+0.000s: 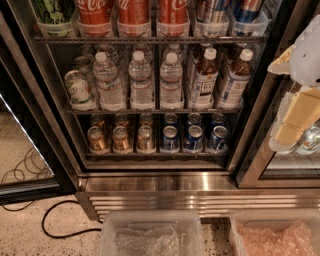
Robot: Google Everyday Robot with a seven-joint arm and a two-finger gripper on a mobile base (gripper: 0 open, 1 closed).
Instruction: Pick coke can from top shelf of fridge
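Three red coke cans (pixel 133 15) stand side by side in clear plastic trays on the top shelf (pixel 150 39), a dark wire rack at the top of the view; only their lower halves show. A green-and-white can (pixel 54 16) stands left of them. The fridge (pixel 200 192) stands open in front of me, with its black frame and stainless slatted base. My gripper (pixel 295 100), white and cream, hangs at the right edge, outside the fridge frame, well to the right of and below the coke cans. It holds nothing that I can see.
Water and tea bottles (pixel 171 80) fill the middle rack, and small gold and blue cans (pixel 170 137) the lower one. The open glass door (pixel 30 125) stands at left. A black cable (pixel 55 222) lies on the floor. Two clear bins (pixel 150 232) sit below the fridge base.
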